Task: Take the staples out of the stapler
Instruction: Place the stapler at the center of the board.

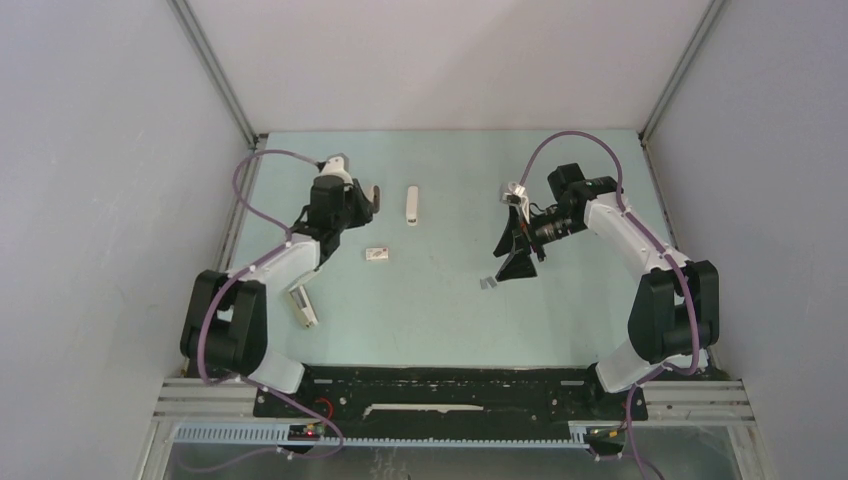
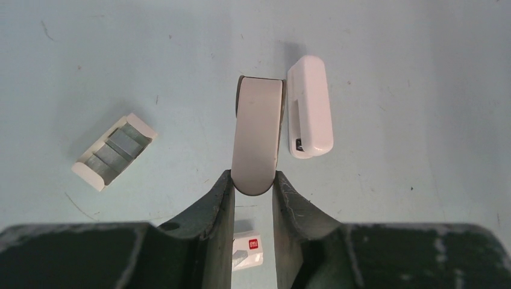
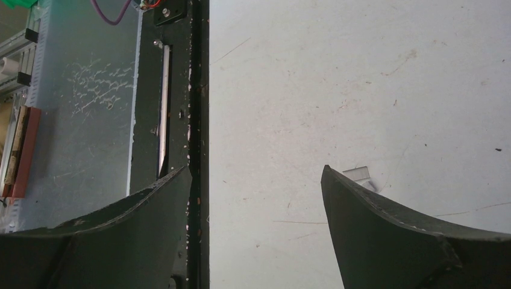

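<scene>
**Left wrist view: stapler (image 2: 258, 129) pinched, right gripper (image 3: 254, 170) spread**

An open white box (image 2: 89, 173) at centre-left holds grey staple strips (image 2: 126, 143). The left gripper (image 2: 253, 176) pinches the beige stapler's rounded end mid-frame. The right gripper's jaws stand wide apart, holding nothing.

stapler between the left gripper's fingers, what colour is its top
Dull grey-beige; the stapler shows best in the left wrist view.
</scene>
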Robot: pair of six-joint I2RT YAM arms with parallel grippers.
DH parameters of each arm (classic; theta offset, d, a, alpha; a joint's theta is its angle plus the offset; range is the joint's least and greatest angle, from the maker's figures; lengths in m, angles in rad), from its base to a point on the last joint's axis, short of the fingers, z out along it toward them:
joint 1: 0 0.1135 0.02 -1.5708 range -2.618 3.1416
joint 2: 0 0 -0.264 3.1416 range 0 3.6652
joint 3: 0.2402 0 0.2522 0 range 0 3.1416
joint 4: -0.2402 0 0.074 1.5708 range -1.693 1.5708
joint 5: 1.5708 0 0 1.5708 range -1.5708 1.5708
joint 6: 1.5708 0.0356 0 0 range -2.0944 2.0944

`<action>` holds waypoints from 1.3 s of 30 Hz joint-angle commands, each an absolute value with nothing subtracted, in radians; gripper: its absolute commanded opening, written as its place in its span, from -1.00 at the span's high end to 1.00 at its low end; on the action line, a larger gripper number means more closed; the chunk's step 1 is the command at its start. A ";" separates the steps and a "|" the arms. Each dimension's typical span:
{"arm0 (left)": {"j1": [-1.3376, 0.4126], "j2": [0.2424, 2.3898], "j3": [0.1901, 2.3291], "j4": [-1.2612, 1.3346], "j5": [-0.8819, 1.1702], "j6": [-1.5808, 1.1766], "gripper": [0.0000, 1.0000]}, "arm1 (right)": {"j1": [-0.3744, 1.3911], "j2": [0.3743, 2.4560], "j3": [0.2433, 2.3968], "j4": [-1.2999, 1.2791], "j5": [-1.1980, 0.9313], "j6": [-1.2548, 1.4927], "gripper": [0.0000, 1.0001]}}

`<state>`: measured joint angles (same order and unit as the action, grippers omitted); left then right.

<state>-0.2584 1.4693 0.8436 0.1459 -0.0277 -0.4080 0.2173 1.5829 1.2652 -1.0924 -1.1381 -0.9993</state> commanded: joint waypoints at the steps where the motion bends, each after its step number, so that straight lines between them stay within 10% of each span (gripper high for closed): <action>1: -0.249 1.568 0.977 0.089 -0.028 -0.404 1.00 | 0.213 1.548 1.268 -1.108 -1.157 -1.022 -0.77; 12: -0.266 1.895 1.251 -0.137 0.081 -0.456 0.98 | 0.213 1.550 1.268 -1.110 -1.157 -1.026 -0.77; 22: -0.289 1.921 1.316 -0.213 0.059 -0.425 0.04 | 0.213 1.552 1.267 -1.114 -1.157 -1.034 -0.77; 39: -0.288 1.189 0.786 0.040 -0.074 -0.431 -0.21 | 0.237 1.485 1.267 -1.127 -1.151 -1.053 -0.78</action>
